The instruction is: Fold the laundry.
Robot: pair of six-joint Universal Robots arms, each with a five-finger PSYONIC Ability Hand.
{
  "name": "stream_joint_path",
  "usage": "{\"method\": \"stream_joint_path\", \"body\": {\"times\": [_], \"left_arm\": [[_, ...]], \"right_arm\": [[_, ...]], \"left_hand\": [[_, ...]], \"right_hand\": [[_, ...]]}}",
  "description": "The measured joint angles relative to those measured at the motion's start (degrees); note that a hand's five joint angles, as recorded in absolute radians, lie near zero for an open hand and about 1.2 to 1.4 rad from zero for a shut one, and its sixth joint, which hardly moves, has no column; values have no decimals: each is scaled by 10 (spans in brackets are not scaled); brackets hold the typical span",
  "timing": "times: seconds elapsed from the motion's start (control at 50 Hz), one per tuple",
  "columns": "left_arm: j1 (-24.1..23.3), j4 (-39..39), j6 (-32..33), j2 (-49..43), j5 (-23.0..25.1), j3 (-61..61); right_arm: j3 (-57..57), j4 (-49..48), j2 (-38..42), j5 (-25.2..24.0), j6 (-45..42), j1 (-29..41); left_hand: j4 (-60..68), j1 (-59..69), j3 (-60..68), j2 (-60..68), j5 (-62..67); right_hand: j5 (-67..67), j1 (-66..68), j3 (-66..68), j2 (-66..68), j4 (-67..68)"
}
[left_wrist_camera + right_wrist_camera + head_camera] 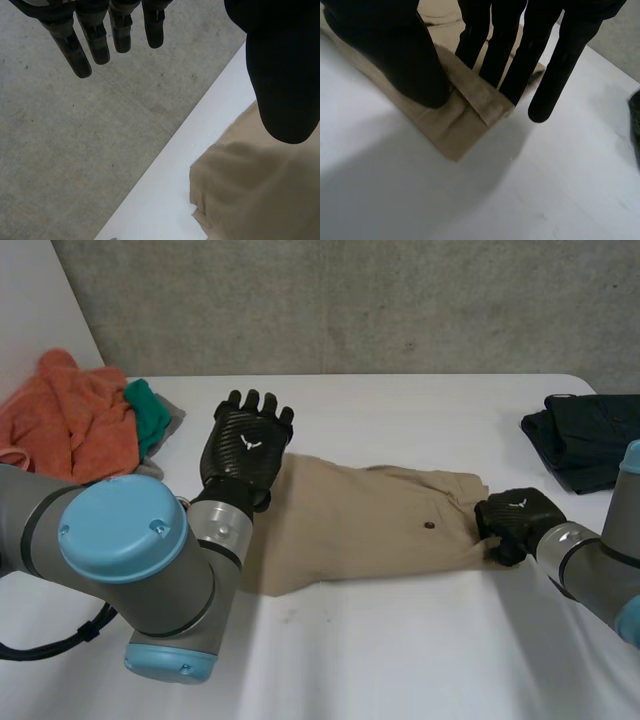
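Where beige cloth (370, 525) ends (a folded edge), right robot hand (518, 520) pinches.

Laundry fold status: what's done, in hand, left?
Done: the tan garment lies flat, seemingly folded once. In hand: the right robot hand pinches its right end; the left robot hand is open above its left end. Left: the crumpled orange pile; the dark garment is unclear.

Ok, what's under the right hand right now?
The right hand pinches a corner of the tan garment, a folded flap between thumb and fingers, with the white table beneath. Cloth under the thumb is hidden.
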Motion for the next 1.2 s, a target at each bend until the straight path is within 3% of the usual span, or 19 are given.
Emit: {"method": "stream_joint_path", "body": {"times": [0.16, 0.28, 0.42, 0.5, 0.64, 0.74, 0.78, 0.82, 0.9, 1.02, 1.08, 1.2], "left_arm": [[0, 0, 4, 14, 0, -2], [1, 0, 3, 44, 0, -14], [4, -1, 1, 70, 0, -33], [7, -5, 1, 84, -1, -45], [20, -12, 0, 107, -2, -62], [26, -13, 0, 113, -3, -65], [29, -13, -1, 113, -3, -63], [30, -12, -3, 113, -2, -58], [30, -10, -11, 109, -1, -43], [22, -12, -60, 85, 7, 12], [10, -20, -99, 59, 18, 45], [-30, -84, -178, -17, 57, 116]], "right_arm": [[11, -36, -29, 57, -27, -29], [27, -55, -85, 83, -132, -35], [18, -102, -98, 84, -208, 50], [16, -171, -88, 63, -229, 165], [37, -262, -31, -47, -292, 315], [44, -268, -3, -98, -333, 343], [45, -266, 0, -108, -334, 344], [45, -264, -12, -108, -314, 338], [47, -260, -55, -102, -225, 314], [36, -224, -142, -90, 79, 239], [17, -176, -153, -90, 188, 196], [-46, -44, -115, -85, 261, 127]], "left_hand": [[0, 0, 0, 0, 0], [0, 0, 0, 0, 0], [0, 0, 0, 0, 0], [0, 0, 0, 0, 0], [0, 0, 0, 0, 0], [0, 0, 0, 0, 0], [0, 0, 0, 0, 0], [0, 0, 0, 0, 0], [0, 0, 0, 0, 0], [0, 0, 0, 0, 0], [0, 0, 0, 0, 0], [0, 0, 0, 0, 0]], "right_hand": [[0, 22, 5, 4, 19], [10, 32, 5, 4, 20], [18, 39, 12, 7, 20], [19, 39, 20, 8, 20], [27, 38, 22, 10, 20], [-180, -146, -203, -212, -211], [-398, -360, -408, -433, -420], [-486, -448, -508, -517, -516], [-510, -462, -535, -539, -543], [-511, -462, -535, -539, -543], [-511, -462, -535, -539, -543], [-511, -462, -535, -539, -543]]}}
